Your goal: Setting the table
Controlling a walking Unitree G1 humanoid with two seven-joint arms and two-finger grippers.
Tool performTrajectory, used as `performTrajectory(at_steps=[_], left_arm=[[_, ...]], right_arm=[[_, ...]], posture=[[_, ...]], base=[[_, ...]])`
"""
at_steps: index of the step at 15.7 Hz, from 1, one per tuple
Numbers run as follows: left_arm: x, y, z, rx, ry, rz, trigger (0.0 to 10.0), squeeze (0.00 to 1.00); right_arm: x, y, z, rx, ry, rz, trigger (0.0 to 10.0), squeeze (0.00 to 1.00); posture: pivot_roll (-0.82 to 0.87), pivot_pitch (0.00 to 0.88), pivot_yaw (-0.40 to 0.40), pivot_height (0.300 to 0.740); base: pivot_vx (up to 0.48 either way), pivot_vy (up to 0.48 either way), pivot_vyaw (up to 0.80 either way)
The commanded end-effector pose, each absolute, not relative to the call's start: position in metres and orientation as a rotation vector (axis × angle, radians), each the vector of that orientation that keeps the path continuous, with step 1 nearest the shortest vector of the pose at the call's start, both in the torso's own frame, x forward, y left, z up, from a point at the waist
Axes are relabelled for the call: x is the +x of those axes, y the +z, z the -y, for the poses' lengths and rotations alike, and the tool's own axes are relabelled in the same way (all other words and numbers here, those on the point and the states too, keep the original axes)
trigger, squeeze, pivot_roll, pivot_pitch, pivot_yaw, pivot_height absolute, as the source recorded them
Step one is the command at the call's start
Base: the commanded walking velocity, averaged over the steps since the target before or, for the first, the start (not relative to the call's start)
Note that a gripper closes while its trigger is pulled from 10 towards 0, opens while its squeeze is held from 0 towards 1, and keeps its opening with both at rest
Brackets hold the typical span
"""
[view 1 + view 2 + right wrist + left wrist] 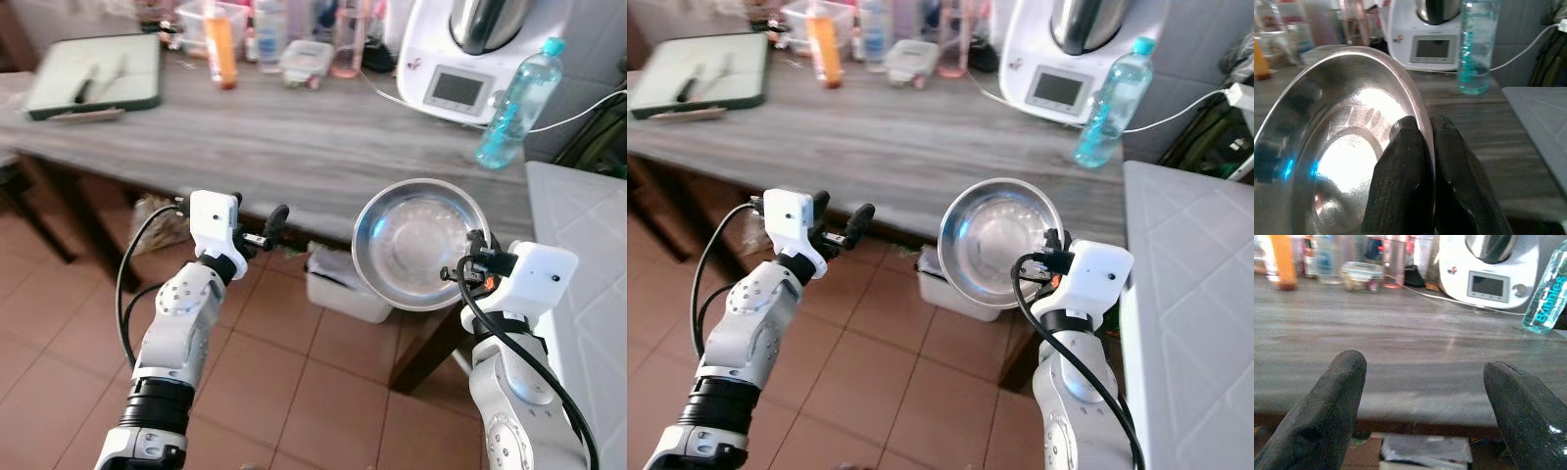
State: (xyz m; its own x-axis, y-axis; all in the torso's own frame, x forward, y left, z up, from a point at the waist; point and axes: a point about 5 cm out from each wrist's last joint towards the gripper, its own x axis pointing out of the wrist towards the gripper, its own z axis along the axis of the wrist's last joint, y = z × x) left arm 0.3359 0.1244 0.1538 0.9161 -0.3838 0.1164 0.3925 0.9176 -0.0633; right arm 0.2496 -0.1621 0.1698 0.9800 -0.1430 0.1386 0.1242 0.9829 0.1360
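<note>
The long grey wooden bench (294,147) stretches across the far side, its near edge just ahead of both arms, and its middle is bare. Far right on it sits the white kitchen machine (480,59), a cable trailing off leftward along the top, and just right of it stands a blue water bottle (519,103). Far left lies a pale cutting board (93,73), and a cluster of jars and an orange bottle (221,47) crowd the far edge.

Now the steel bowl (419,243): it hangs in the air on the right, over the bench's near edge, tipped steeply so its hollow faces the camera. The right end effector (1427,147) pinches only the rim, one finger inside and one outside, closed tight on thin metal.

That is the worry. A rim-only pinch on slick steel could let the bowl swivel or slip, and from there it falls to the tiled floor (294,372). Set down tilted like this, it could land on its edge and roll. Swing too far right and it may knock the water bottle.

The left end effector (257,223) hovers near the bench edge, fingers spread wide, holding nothing.
</note>
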Motion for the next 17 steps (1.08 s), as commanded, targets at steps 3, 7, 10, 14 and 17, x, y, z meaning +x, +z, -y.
performTrajectory(at_steps=[3,7,10,14,17], left_arm=[[0.3379,0.1518,-0.1189,-0.081,-0.416,0.082,10.0,0.00],[0.3404,0.1544,-0.1190,-0.074,-0.422,0.090,10.0,0.00],[0.3408,0.1549,-0.1182,-0.072,-0.424,0.092,10.0,0.00],[0.3402,0.1551,-0.1139,-0.074,-0.431,0.100,10.0,0.00],[0.3391,0.1558,-0.1122,-0.075,-0.429,0.106,10.0,0.00]], right_arm=[[0.2455,0.1728,0.1700,0.116,-0.169,0.168,10.0,0.00],[0.2454,0.1722,0.1692,0.127,-0.175,0.164,10.0,0.00],[0.2448,0.1720,0.1697,0.127,-0.180,0.164,10.0,0.00],[0.2442,0.1725,0.1711,0.118,-0.189,0.167,10.0,0.00],[0.2441,0.1732,0.1702,0.116,-0.185,0.171,10.0,0.00]], posture=[[0.10,0.123,-0.034,0.740],[0.10,0.123,-0.028,0.740],[0.09,0.122,-0.026,0.740],[0.09,0.122,-0.026,0.740],[0.09,0.124,-0.027,0.740]], base=[[0.000,0.000,0.00],[0.000,0.306,-0.38],[0.000,0.466,-0.80],[0.000,0.479,-0.72],[0.000,0.470,0.00]])
